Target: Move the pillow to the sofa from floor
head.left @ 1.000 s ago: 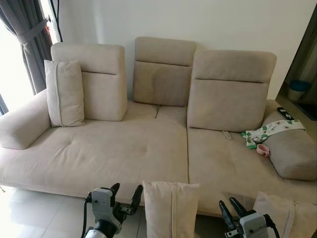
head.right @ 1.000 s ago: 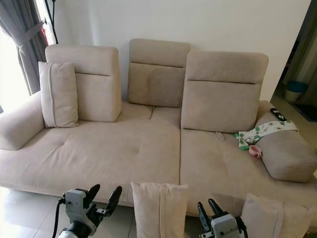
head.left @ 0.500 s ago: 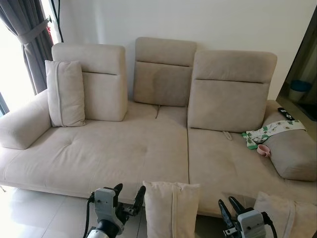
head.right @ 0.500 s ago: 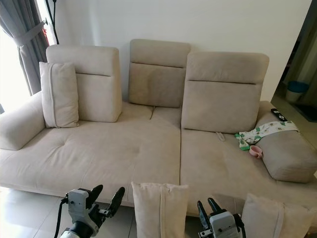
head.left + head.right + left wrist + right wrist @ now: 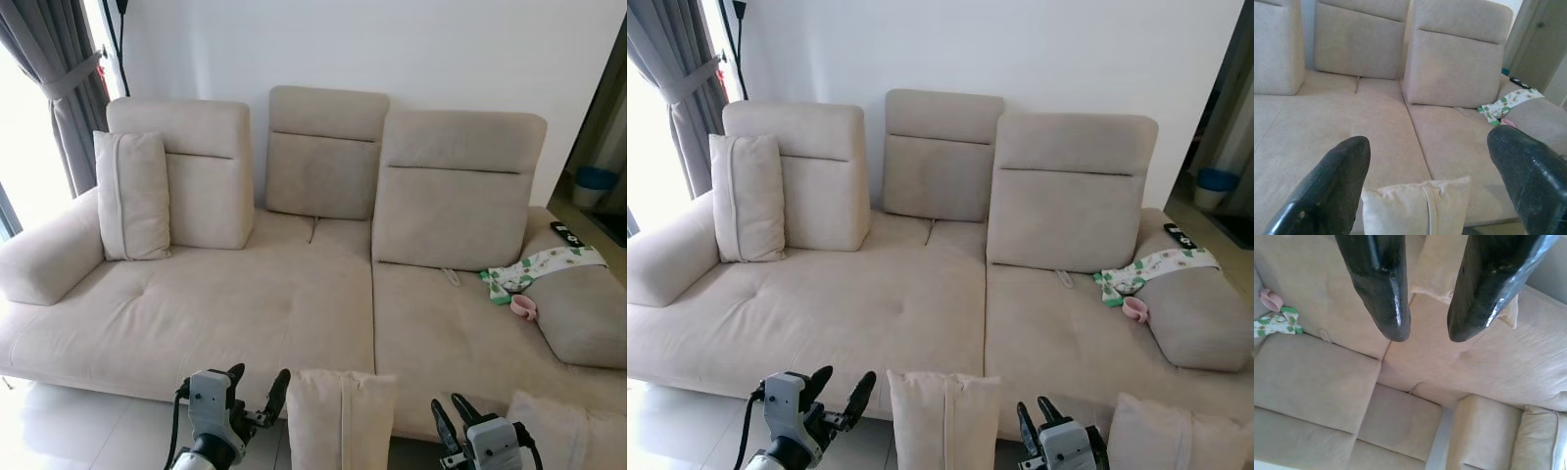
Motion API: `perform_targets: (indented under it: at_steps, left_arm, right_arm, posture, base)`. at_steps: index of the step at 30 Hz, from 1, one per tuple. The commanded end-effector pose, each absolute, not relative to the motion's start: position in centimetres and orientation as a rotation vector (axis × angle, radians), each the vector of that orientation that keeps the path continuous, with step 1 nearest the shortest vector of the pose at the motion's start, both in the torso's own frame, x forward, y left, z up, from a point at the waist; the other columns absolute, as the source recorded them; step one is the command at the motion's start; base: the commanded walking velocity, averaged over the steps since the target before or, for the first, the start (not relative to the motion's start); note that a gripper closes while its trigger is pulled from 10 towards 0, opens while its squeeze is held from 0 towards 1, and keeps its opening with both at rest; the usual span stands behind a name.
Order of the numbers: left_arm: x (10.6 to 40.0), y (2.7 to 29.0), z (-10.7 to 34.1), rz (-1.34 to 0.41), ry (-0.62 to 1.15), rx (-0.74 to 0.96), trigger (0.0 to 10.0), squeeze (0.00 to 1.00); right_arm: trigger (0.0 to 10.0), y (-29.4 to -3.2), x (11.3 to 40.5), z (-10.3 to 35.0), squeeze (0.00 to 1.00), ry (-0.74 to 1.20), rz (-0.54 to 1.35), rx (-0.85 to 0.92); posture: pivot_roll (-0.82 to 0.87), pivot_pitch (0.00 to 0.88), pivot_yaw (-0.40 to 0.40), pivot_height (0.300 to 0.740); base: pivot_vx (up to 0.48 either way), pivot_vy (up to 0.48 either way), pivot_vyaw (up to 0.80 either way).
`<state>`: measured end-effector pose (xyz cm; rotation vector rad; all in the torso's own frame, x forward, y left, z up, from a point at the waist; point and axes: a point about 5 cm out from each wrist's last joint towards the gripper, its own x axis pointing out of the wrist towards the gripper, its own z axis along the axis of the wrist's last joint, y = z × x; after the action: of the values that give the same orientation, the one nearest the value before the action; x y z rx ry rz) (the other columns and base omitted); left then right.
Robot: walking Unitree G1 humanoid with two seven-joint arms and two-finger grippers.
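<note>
A beige pillow stands upright on the floor, leaning against the front of the beige sofa. My left gripper hovers just left of the pillow's top edge, open and empty. In the left wrist view the wide-apart fingers frame the pillow, which sits low between them. My right gripper is to the right of the pillow, between it and a second floor pillow. Its fingers stand slightly apart with nothing between them.
A third pillow leans upright at the sofa's left end. A green-patterned cloth, a pink item and a black remote lie at the right end. Grey curtain stands far left, a blue bin far right.
The head camera has tilted up a little, so the sofa sits lower in the picture. The left gripper has edged slightly toward the pillow. Both grippers stay empty.
</note>
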<state>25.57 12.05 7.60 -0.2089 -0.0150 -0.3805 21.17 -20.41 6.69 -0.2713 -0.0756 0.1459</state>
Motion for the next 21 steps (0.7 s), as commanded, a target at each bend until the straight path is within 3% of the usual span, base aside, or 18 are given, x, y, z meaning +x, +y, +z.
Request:
perform_targets:
  at_steps: [1, 17, 21]
  left_arm:
    - [25.62, 12.08, 7.60, -0.384, -0.005, -0.212, 10.0, 0.00]
    - [25.66, 11.89, 7.67, -0.390, -0.002, -0.212, 10.0, 0.00]
    - [25.70, 11.90, 7.66, -0.391, 0.003, -0.212, 10.0, 0.00]
  right_arm:
    - [10.0, -20.12, 21.22, 6.55, 0.00, -0.077, 0.152, -0.270]
    - [10.0, -19.92, 21.38, 6.45, 0.00, -0.083, 0.160, -0.273]
    - [10.0, -19.86, 21.48, 6.46, 0.00, -0.086, 0.158, -0.272]
  posture:
    - [0.19, 0.000, 0.014, 0.736]
    - [0.19, 0.000, 0.013, 0.736]
    - [0.19, 0.000, 0.016, 0.736]
  base:
    - [0.319, 0.000, 0.00]
    - [0.320, 0.000, 0.00]
    - [0.000, 0.000, 0.00]
